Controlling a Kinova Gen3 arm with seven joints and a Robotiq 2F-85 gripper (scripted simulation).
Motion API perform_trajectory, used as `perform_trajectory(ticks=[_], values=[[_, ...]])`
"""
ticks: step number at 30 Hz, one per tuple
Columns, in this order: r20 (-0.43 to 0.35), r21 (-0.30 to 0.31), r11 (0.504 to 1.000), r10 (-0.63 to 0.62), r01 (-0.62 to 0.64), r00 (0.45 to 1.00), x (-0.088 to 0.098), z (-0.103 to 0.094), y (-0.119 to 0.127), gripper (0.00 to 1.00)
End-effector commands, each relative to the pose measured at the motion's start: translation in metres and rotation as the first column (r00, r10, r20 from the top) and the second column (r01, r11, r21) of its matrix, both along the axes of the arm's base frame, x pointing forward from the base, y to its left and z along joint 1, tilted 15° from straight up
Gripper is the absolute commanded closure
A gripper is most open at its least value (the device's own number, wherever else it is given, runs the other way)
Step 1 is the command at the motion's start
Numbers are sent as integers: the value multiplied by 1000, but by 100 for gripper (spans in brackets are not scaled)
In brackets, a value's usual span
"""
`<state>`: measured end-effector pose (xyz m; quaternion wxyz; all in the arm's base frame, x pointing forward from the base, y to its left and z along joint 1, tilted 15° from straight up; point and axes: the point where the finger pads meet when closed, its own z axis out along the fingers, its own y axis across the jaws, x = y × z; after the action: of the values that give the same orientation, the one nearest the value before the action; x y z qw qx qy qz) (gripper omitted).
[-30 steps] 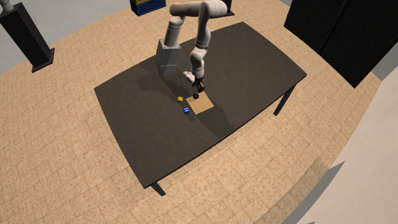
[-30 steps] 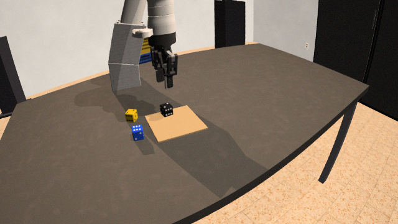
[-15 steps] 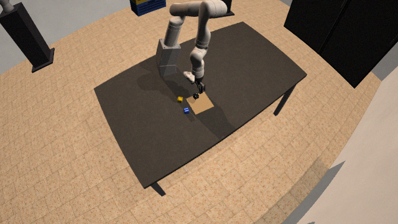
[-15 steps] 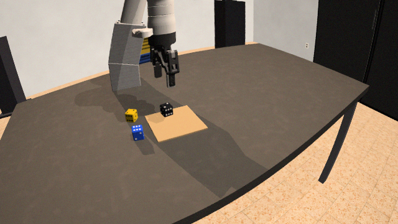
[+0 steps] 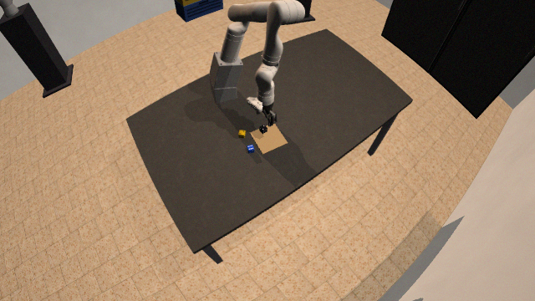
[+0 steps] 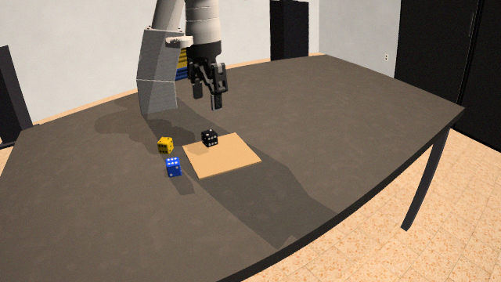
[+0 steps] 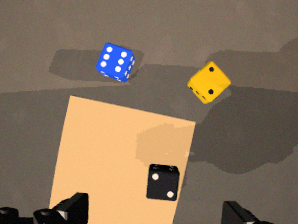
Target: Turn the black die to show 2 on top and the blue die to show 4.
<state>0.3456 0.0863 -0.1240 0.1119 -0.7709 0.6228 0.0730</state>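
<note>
The black die [image 5: 263, 129] [image 6: 210, 138] [image 7: 162, 183] rests flat on the tan mat [image 5: 272, 142] [image 6: 227, 158] [image 7: 100, 150], close to the edge nearest the yellow die's side, with 2 on top. The blue die [image 5: 250, 149] [image 6: 173, 168] [image 7: 115, 62] lies on the table beside the mat with 6 on top. The yellow die [image 5: 242, 134] [image 6: 165, 145] [image 7: 210, 82] lies on the table off the mat with 2 on top. My gripper [image 5: 272, 121] [image 6: 207, 102] [image 7: 154, 213] is open and empty, above the black die and clear of it. The mat lies flat.
The dark table [image 5: 188, 167] [image 6: 98, 215] carries the dice and mat. The arm's grey pedestal [image 5: 226, 75] [image 6: 158, 74] stands behind them at the table's back edge. The blue and yellow dice are apart from each other and from the mat.
</note>
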Motion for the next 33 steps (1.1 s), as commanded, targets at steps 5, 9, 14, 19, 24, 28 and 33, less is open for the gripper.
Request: perform_trajectory(ticks=[5,9,14,19,24,28,33], values=[[42,0,993,118,-118,992,7,-1,-2,0],[86,-7,969,246,-246,965,13,-2,-4,0],[153,-34,895,445,-446,882,23,-4,-8,0],[195,-63,816,574,-574,795,29,-5,-11,0],[255,-134,621,775,-772,578,40,-8,-18,0],[283,-208,411,894,-887,348,47,-10,-25,0],[288,-268,234,945,-935,154,53,-12,-32,0]])
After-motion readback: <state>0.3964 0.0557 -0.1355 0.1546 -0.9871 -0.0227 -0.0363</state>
